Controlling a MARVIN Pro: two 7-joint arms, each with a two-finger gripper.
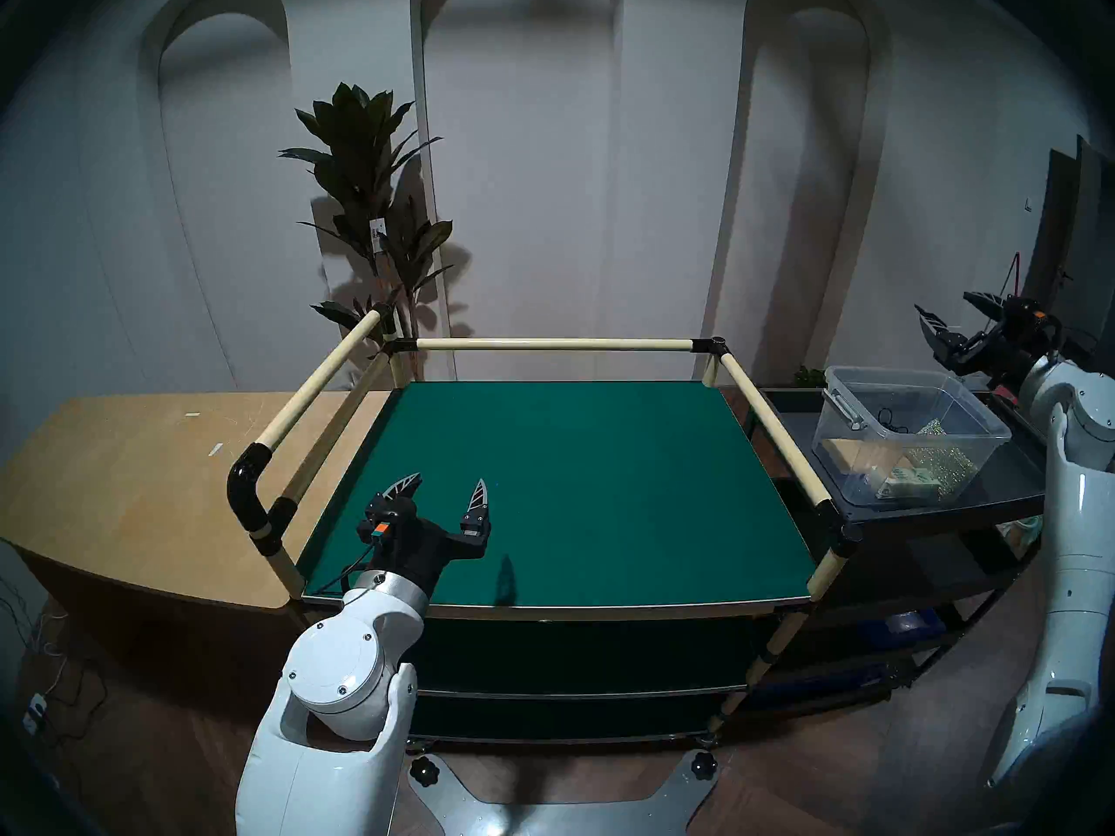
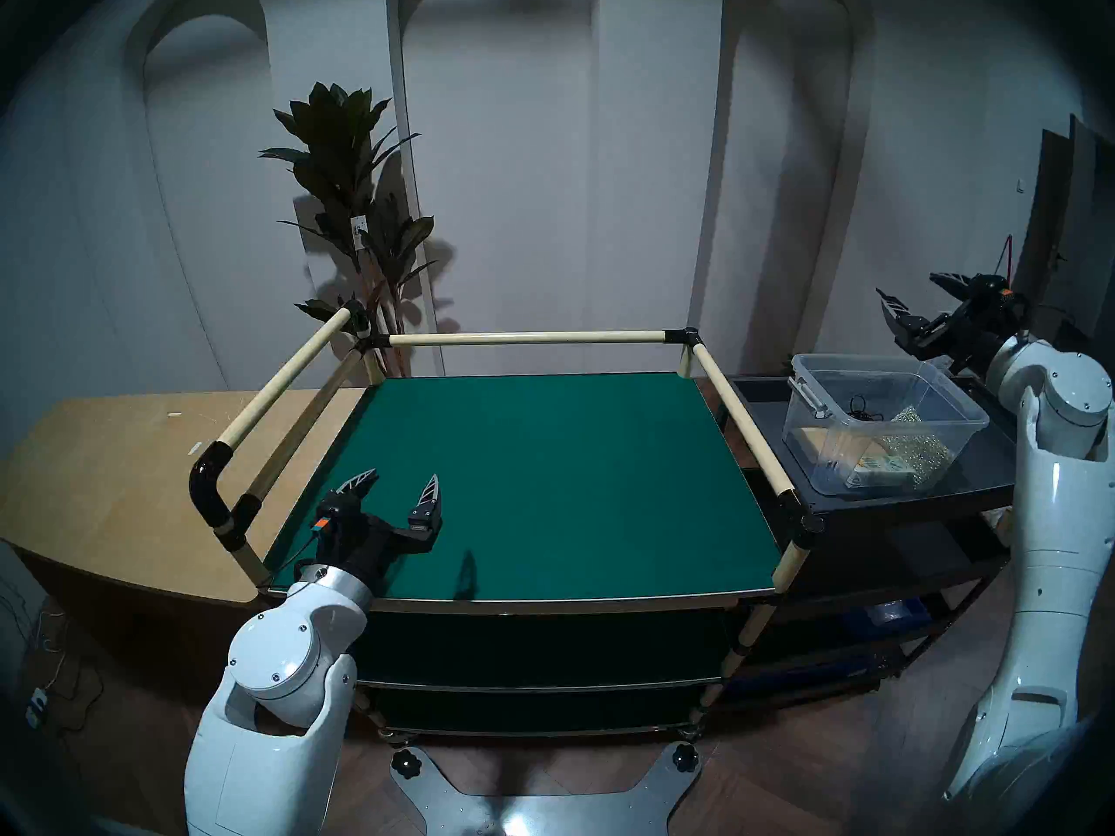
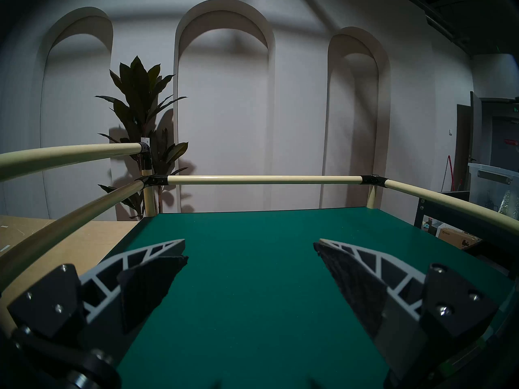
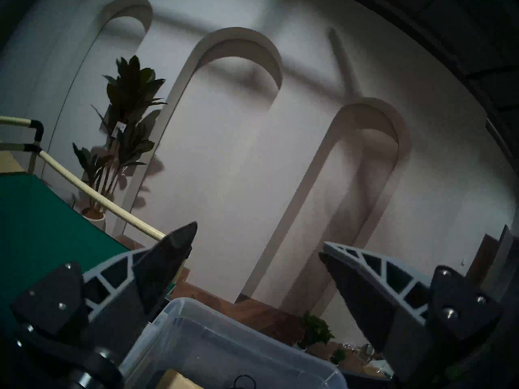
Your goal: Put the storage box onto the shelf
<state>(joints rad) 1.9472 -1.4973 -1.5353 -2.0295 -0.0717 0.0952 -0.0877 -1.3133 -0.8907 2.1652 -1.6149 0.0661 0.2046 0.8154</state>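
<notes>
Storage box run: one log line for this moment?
storage box: on black cart | shelf: top bare | left gripper: open | right gripper: open, above box

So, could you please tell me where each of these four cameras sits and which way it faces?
Head stereo left: high on the head, looking down at the shelf; both arms show, left gripper open over the green deck.
Head stereo right: nearly the same picture; right gripper open above the storage box.
Left wrist: low, level across the deck toward the arched wall; own fingers.
Right wrist: tilted, above the storage box; own fingers.
Shared: all show the potted plant.
</notes>
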